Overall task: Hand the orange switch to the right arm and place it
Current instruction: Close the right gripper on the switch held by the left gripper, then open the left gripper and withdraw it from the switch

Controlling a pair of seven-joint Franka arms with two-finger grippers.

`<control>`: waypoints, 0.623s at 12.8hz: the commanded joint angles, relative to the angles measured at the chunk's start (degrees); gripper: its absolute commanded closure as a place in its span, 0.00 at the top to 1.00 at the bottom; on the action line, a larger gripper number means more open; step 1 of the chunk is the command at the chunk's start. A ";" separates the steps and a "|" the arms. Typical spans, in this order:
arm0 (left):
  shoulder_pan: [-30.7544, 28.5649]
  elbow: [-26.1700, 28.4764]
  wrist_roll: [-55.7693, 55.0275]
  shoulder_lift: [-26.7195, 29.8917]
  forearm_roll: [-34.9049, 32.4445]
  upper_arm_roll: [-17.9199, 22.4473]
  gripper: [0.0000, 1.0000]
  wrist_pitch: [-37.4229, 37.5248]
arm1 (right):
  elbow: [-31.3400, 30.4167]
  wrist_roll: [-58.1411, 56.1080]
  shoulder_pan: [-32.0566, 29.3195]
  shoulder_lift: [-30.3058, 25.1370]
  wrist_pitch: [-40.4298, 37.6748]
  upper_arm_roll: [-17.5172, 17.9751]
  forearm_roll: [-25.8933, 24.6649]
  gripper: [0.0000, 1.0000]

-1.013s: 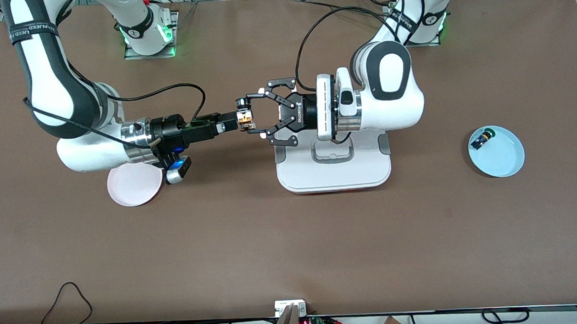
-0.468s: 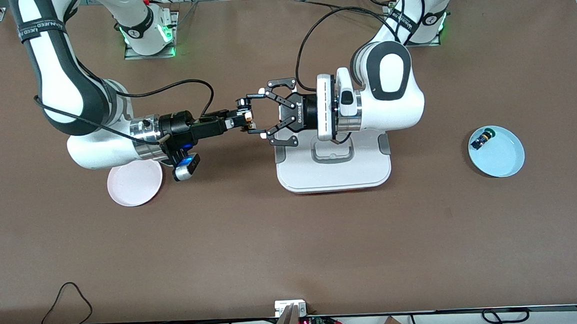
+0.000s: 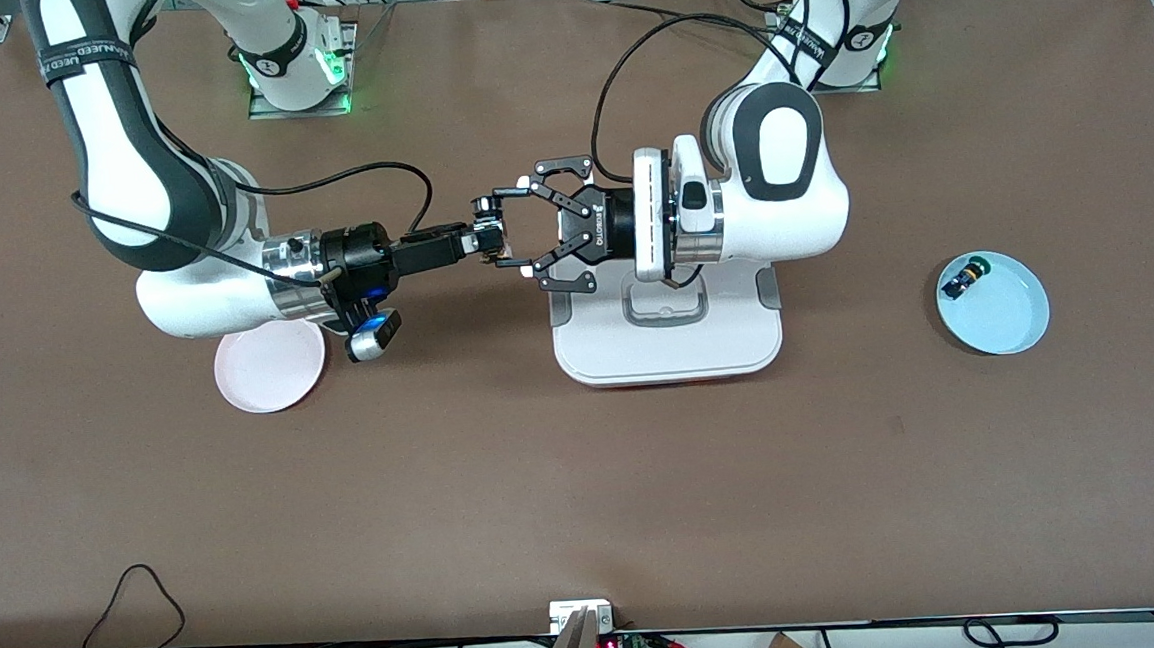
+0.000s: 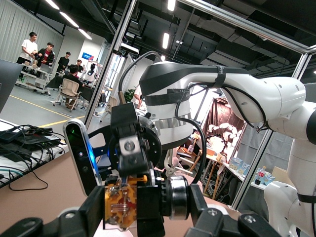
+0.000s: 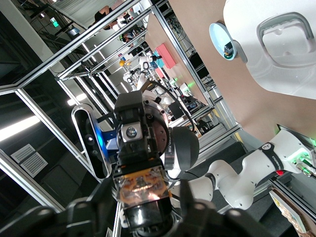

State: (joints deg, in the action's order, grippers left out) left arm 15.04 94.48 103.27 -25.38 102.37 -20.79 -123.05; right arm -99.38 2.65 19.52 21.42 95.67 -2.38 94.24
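The orange switch [image 3: 490,236] is up in the air over the table's middle, between the two arms. My left gripper [image 3: 497,234] is shut on it, one wide linkage finger on its orange end and one on its ringed end. My right gripper [image 3: 481,241], slim and black, reaches in from the right arm's end. It is open, with a finger on either side of the switch and a small gap showing. In the left wrist view the switch [image 4: 118,205] sits between the left gripper's fingers [image 4: 96,215]. It also shows in the right wrist view [image 5: 140,190].
A white board with a handle [image 3: 668,343] lies under the left wrist. A pink plate [image 3: 269,368] lies under the right arm. A light blue plate [image 3: 1007,313] toward the left arm's end holds a dark switch with a green cap [image 3: 965,278].
The right arm has moved toward the left gripper, bringing its fingers around the switch. It has hardly moved in the last half second. The left arm has stayed still.
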 commanded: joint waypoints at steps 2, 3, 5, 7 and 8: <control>-0.01 -0.88 1.14 -0.46 0.99 -0.13 0.00 -0.17 | -0.73 -4.93 -0.18 -0.68 0.39 0.09 1.38 0.18; -0.09 -0.88 0.97 -0.38 0.99 -0.13 0.01 -0.17 | -0.73 -4.94 -0.18 -0.68 0.39 0.09 1.38 0.18; -0.18 -0.70 0.71 -0.11 1.17 -0.13 0.09 -0.17 | -0.73 -4.94 -0.18 -0.68 0.39 0.09 1.38 0.17; -0.97 -0.27 0.79 -0.02 1.26 -0.22 0.51 -0.17 | -0.64 -4.94 -0.27 -0.68 0.39 0.09 1.38 0.17; -1.41 -0.09 0.97 0.24 1.34 -0.13 0.99 -0.08 | -0.64 -4.94 -0.27 -0.68 0.39 0.09 1.38 0.16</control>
State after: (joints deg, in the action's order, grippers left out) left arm 14.90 94.37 103.29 -25.37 102.38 -20.77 -123.08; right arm -99.39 -0.74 19.55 21.42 95.89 -2.35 94.55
